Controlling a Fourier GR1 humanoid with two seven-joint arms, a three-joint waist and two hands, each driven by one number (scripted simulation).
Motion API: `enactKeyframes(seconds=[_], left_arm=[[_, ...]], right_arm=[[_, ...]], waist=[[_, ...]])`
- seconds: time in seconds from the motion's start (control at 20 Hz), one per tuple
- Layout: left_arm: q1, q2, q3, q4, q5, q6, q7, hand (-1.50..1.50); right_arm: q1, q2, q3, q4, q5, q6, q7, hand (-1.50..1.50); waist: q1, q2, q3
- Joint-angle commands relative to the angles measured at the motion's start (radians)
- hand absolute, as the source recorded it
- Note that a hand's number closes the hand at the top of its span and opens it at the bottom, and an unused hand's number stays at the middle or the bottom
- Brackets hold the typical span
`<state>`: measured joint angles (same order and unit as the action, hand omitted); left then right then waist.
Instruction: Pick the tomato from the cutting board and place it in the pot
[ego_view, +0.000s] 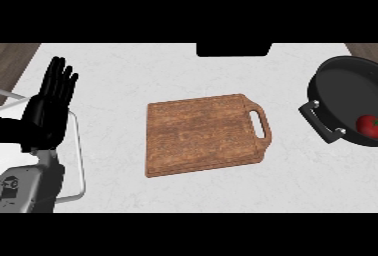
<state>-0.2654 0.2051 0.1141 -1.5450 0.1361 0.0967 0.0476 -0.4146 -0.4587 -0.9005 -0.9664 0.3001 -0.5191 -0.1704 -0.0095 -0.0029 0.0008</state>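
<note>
Countertop (170, 65) of pale marbled stone, with brown flooring at both upper corners. Wooden cutting board (203, 135) lies at centre, bare, handle slot toward the right. Black pot (339, 95) sits at the right edge, part out of view; the tomato (368, 125) rests inside it. Left hand (46, 107) stands at the left edge, fingers straight, holding nothing. Right hand is out of view.
</note>
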Motion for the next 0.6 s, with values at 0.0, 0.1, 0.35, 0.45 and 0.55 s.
enactKeyframes(seconds=[0.0, 0.1, 0.35, 0.45, 0.55], left_arm=[[0.02, 0.008, 0.011, -0.017, 0.007, -0.014, 0.007, 0.0], [0.037, -0.024, -0.018, -0.026, -0.027, 0.011, -0.008, 0.0], [0.063, -0.022, -0.022, -0.096, -0.018, 0.004, 0.033, 0.0], [0.018, -0.015, 0.011, -0.011, -0.009, -0.011, -0.011, 0.0], [0.015, -0.029, -0.009, -0.011, -0.026, 0.001, 0.003, 0.0]], right_arm=[[0.158, 0.039, -0.013, -0.207, -0.071, 0.051, 0.029, -1.5], [0.189, 0.007, -0.049, -0.128, -0.136, 0.078, -0.038, -1.5], [0.334, -0.009, -0.109, -0.239, -0.219, 0.149, -0.028, -1.5], [0.346, -0.016, -0.105, -0.204, -0.255, 0.159, -0.048, -1.5], [0.42, 0.033, -0.123, -0.292, -0.288, 0.191, -0.056, -1.5]], waist=[[-0.004, -0.002, -0.002], [0.003, 0.001, -0.001], [0.002, 0.0, -0.001], [0.004, 0.002, -0.001], [0.001, 0.002, -0.001]])
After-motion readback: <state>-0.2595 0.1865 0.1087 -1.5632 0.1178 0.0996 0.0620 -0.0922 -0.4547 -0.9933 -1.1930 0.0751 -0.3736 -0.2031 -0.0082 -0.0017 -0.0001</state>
